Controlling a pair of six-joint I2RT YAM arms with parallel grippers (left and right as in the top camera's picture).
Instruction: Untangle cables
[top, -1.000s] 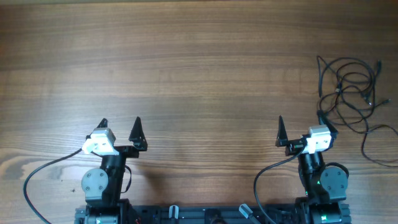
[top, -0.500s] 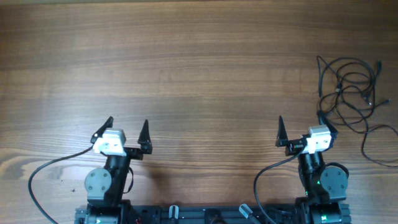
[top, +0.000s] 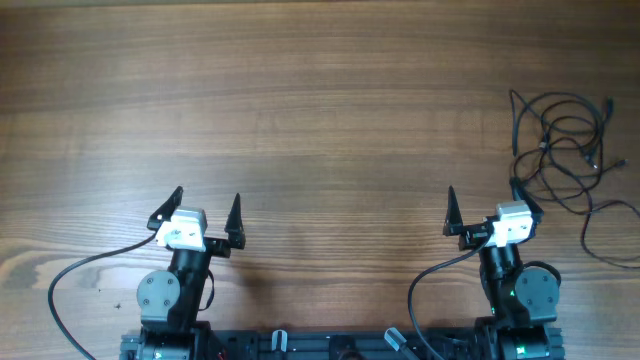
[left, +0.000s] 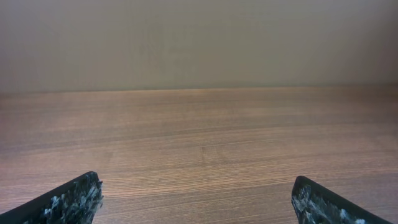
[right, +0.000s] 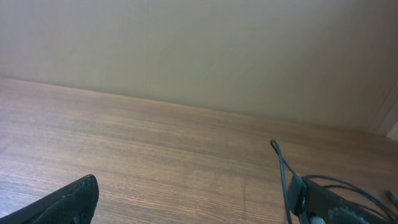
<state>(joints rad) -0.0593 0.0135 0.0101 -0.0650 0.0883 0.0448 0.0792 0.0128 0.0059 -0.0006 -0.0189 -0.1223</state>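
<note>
As they lie, the cables (top: 563, 150) (thin, black) loop loosely.

A wide wooden table (top: 300, 100) fills the view, warm brown grain running side to side. Past its far edge stands a plain beige wall (left: 199, 43), softly and evenly lit.

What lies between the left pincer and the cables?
In the overhead view, from the left pincer there is bare table, then the right pincer, close beside the cables.
</note>
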